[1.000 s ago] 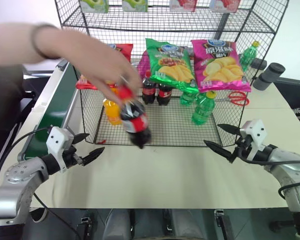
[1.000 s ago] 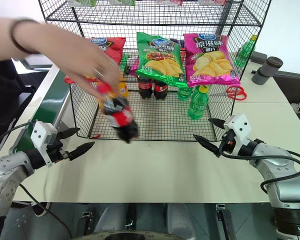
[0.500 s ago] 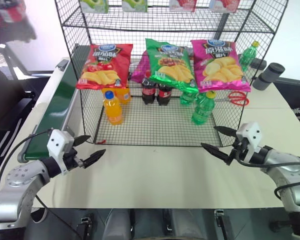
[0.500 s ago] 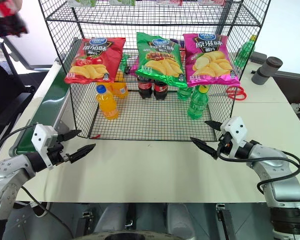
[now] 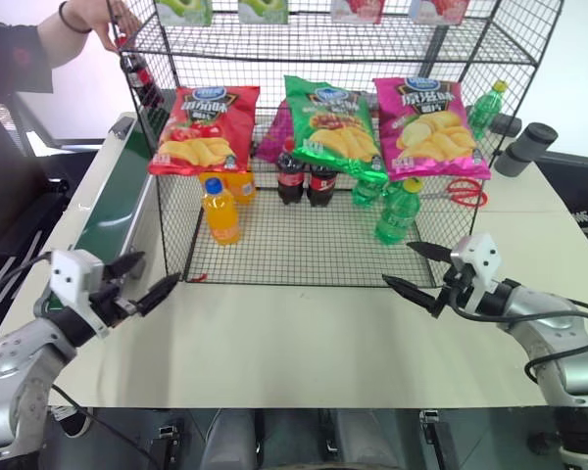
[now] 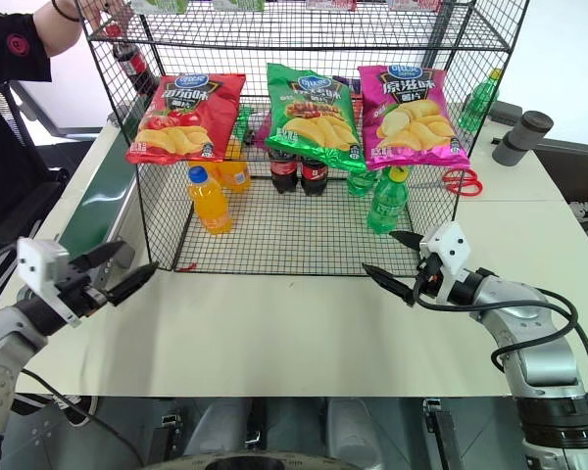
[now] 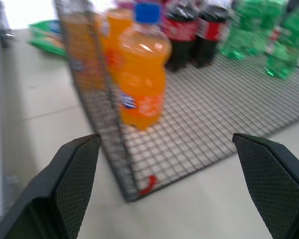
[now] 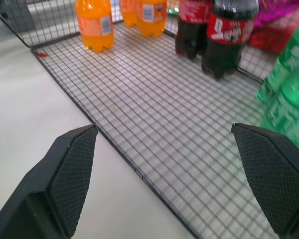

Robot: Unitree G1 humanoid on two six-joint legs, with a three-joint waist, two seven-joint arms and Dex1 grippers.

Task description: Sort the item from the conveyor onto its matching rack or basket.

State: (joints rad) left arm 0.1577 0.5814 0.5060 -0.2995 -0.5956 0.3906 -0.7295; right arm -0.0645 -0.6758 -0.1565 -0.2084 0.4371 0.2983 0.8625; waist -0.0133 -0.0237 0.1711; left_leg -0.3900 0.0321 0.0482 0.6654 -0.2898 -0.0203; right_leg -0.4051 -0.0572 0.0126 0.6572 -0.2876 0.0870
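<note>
A person's hand (image 5: 88, 22) holds the item, a small cola bottle (image 5: 137, 72) with a red cap, by its top. It hangs tilted over the far part of the conveyor (image 5: 113, 201), beside the rack's upper left corner. The black wire rack's bottom tray (image 5: 304, 247) stands on the table ahead. My left gripper (image 5: 157, 272) is open and empty at the tray's front left corner, beside the conveyor rail. At the tray's front right corner my right gripper (image 5: 399, 262) is also open and empty. The left wrist view looks between open fingers (image 7: 74, 174) at an orange bottle (image 7: 142, 64).
In the tray stand three orange-drink bottles (image 5: 221, 209), two cola bottles (image 5: 307, 178) and green bottles (image 5: 397, 211). Three chip bags (image 5: 335, 122) lie on the slanted tier above. Red scissors (image 5: 463, 191) and a grey cylinder (image 5: 527, 149) lie at the right.
The person's hand lifted the cola bottle from in front of the tray and carried it up to the far left, over the conveyor. My left gripper moved left and slightly up.
</note>
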